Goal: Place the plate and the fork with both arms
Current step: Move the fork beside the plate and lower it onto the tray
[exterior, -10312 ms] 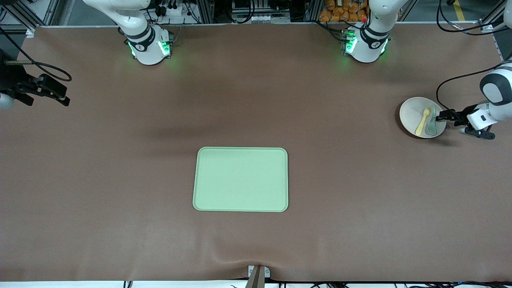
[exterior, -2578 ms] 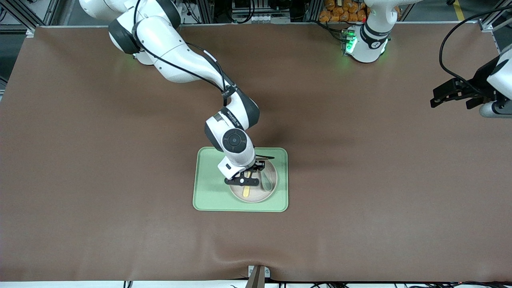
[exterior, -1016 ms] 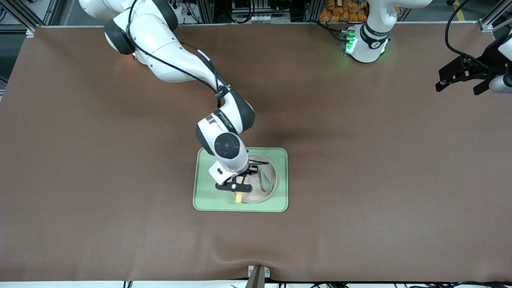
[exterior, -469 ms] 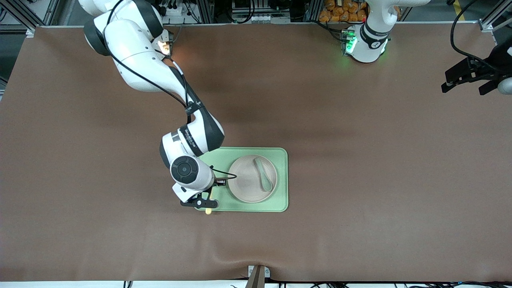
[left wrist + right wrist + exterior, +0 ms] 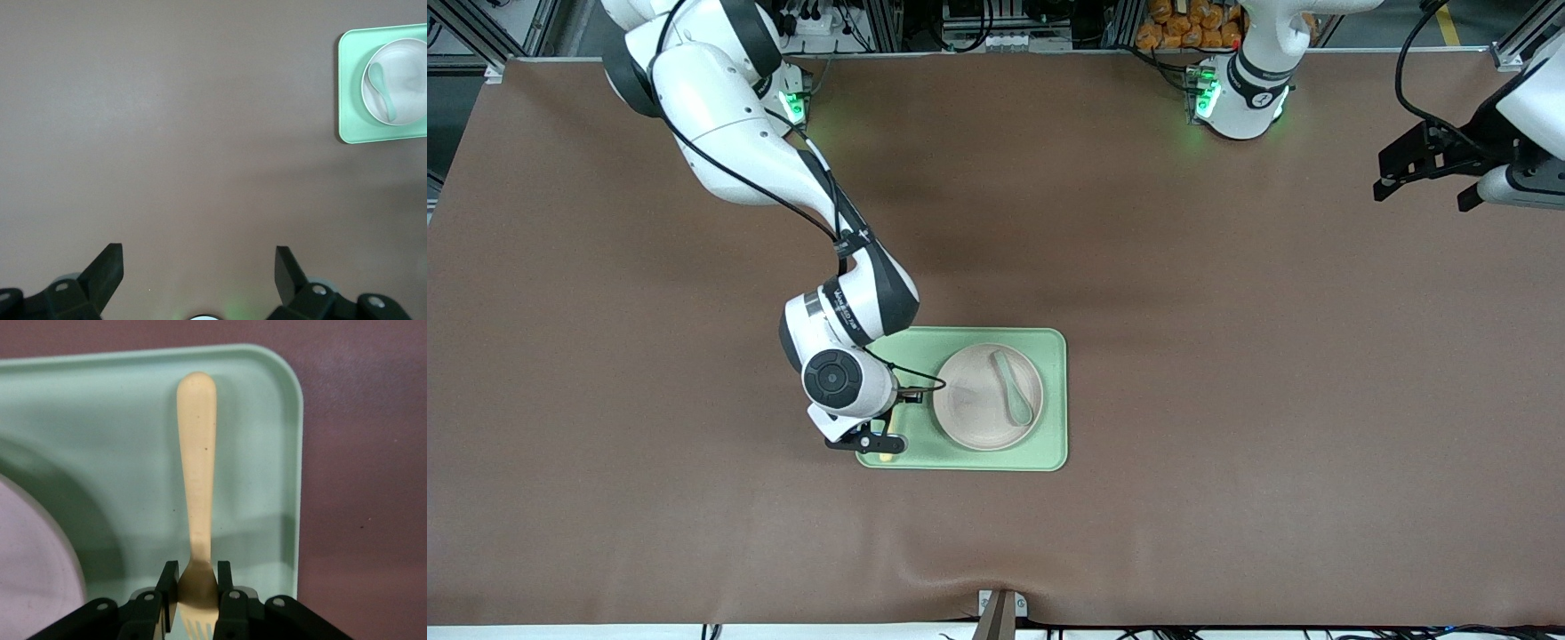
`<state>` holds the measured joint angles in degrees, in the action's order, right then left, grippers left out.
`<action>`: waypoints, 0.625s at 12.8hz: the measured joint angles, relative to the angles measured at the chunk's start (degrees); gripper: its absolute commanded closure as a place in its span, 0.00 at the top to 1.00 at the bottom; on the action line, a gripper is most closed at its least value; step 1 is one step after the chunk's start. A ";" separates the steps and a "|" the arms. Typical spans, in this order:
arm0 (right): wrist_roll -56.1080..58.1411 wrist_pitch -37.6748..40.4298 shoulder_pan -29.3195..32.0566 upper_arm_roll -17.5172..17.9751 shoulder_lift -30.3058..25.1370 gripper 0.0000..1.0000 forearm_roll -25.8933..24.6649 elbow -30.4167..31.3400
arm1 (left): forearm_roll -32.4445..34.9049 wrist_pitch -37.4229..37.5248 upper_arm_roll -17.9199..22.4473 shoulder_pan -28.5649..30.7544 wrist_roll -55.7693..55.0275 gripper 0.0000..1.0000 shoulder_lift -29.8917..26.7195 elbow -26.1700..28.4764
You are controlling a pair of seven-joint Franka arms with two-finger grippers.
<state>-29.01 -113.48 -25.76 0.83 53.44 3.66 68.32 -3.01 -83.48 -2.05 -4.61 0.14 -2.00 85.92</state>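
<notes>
The off-white plate (image 5: 987, 397) sits on the light-green tray (image 5: 1054, 444), toward the left arm's end of it, with a green spoon (image 5: 1014, 400) in it. My right gripper (image 5: 876, 442) is low over the tray's corner at the right arm's end, nearest the front camera. It is shut on the pastel-yellow fork (image 5: 197, 500) near its tines, and the handle lies along the tray floor (image 5: 133, 440) beside the plate rim (image 5: 40, 567). Only the handle tip (image 5: 886, 457) shows in the front view. My left gripper (image 5: 1423, 169) is open and empty, up over the table's edge at the left arm's end (image 5: 198, 267).
The brown mat (image 5: 1227, 356) covers the whole table. In the left wrist view the tray (image 5: 347, 87) with plate (image 5: 403, 83) and spoon shows some way off. A small bracket (image 5: 1000, 609) sits at the table edge nearest the front camera.
My right gripper lifted the fork off the plate, carried it toward the right arm's end and lowered it onto the tray beside the plate. My left gripper moved far up and aside, open.
</notes>
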 measured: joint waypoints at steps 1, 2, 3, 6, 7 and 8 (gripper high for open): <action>0.00 -0.39 -0.14 0.12 -0.07 0.53 0.00 0.63 | 0.68 0.00 -0.42 0.12 0.00 1.00 -0.01 0.00; 0.00 -0.61 -0.24 0.17 -0.11 0.81 0.00 0.93 | 1.99 0.00 -0.80 0.17 0.01 1.00 -0.01 0.00; 0.00 -0.76 -0.24 0.19 -0.21 1.00 0.00 1.17 | 2.76 0.00 -1.00 0.21 0.02 1.00 -0.01 0.00; 0.00 -0.79 -0.14 0.05 -0.72 1.00 0.00 1.24 | 3.18 0.00 -1.06 1.22 1.56 1.00 -0.01 0.00; 0.02 -0.63 -0.05 -0.14 -1.18 1.00 -0.01 1.15 | 3.18 0.00 -1.07 1.50 2.23 1.00 -0.01 0.00; 0.05 0.11 0.17 -0.38 -1.91 1.00 -0.01 1.02 | 3.18 -0.04 -1.08 1.59 2.37 1.00 -0.01 0.00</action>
<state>-28.96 -113.37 -25.60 0.45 51.52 3.65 69.34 0.17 -83.52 -3.12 -3.02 2.51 -2.02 85.92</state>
